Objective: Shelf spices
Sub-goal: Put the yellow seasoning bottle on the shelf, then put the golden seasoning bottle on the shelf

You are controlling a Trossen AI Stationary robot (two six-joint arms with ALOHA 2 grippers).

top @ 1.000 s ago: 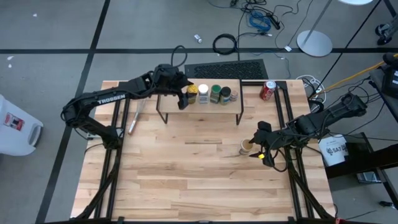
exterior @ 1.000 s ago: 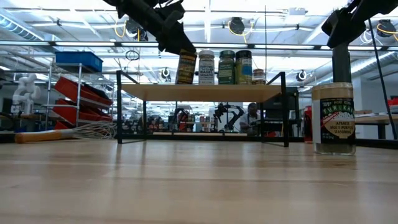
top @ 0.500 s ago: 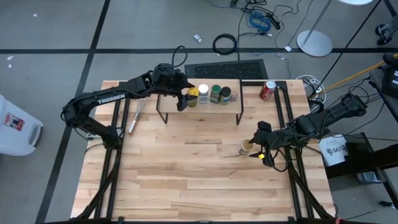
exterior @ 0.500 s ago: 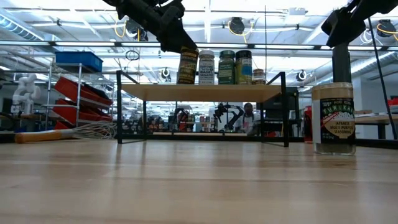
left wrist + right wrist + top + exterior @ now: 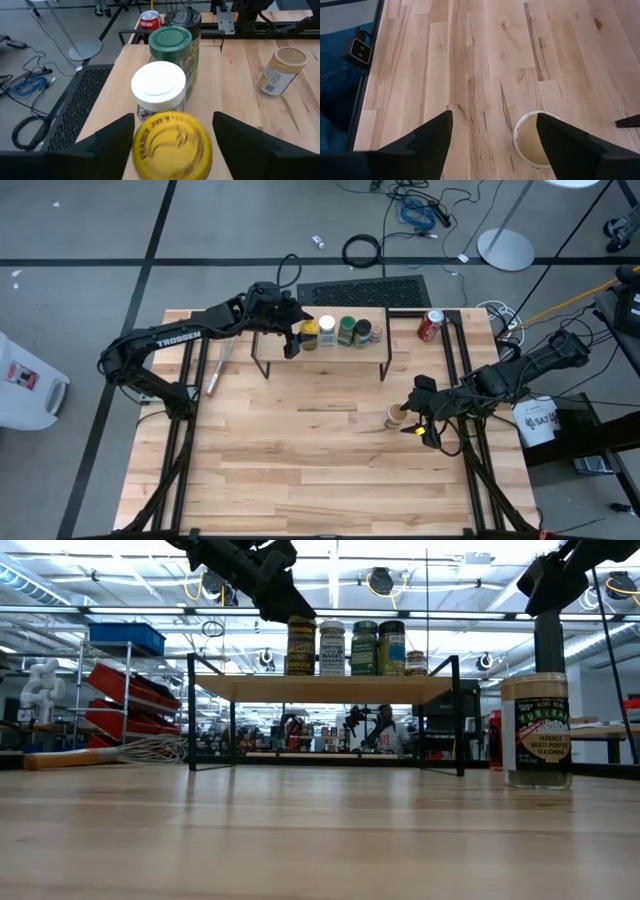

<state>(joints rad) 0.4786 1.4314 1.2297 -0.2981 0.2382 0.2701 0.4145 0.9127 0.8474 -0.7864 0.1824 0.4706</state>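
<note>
Shelf (image 5: 320, 688): left fingers (image 5: 172, 145) open round yellow jar (image 5: 172, 147).

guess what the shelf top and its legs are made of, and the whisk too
Shelf top: light wood by its pale tan board look, matte. Legs: thin black rods, probably painted metal. Whisk: shiny wire loops, likely steel; the handle looks orange-brown, material unclear.

yellow-lidded jar (image 5: 172, 145): blurred, lower edge cut off in left wrist view; whether the fingers touch it cannot be told
tan-lidded jar (image 5: 536, 145): partly hidden by a finger in right wrist view
small jar (image 5: 417, 663): in plain view beside taller jars in low view
red can (image 5: 495, 740): partly hidden behind the tan-lidded jar in low view
person (image 5: 385, 730) far behind: too small to tell
</note>
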